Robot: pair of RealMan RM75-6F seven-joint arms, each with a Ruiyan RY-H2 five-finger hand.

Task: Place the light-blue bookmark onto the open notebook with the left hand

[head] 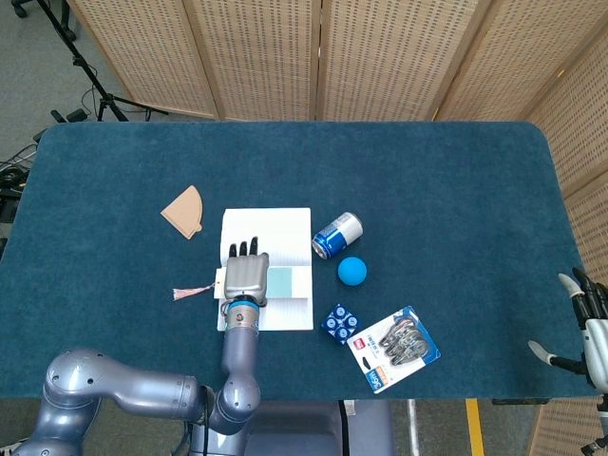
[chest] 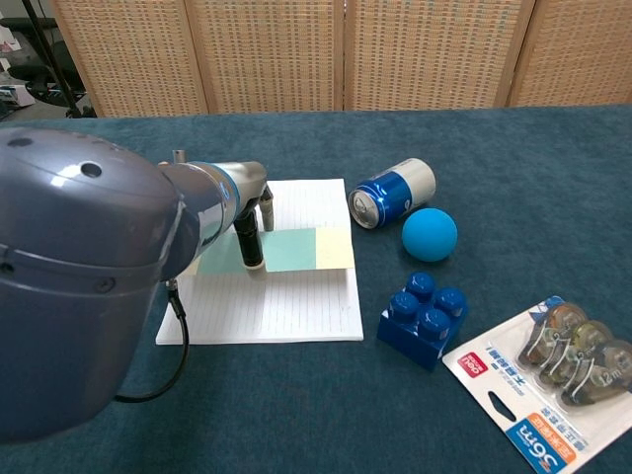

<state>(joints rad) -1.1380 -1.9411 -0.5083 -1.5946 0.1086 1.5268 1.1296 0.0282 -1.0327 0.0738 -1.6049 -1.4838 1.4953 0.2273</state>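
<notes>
Tilted over the open notebook [head: 267, 268], the left hand [head: 246, 274] covers part of the light-blue bookmark [chest: 292, 249], which lies across the lined page.

Left-hand fingers point away from the robot, extended side by side; whether they pinch the bookmark cannot be told. A pink tassel [head: 193, 291] trails onto the table [head: 456, 180] left of the notebook. Right hand [head: 587, 328] hangs at the table's right edge, fingers spread, holding nothing. Nearby objects: blue can [head: 337, 235], blue ball [head: 352, 271], blue brick [chest: 424, 317], tan fan-shaped piece [head: 183, 211], packaged clips [head: 394, 348].
</notes>
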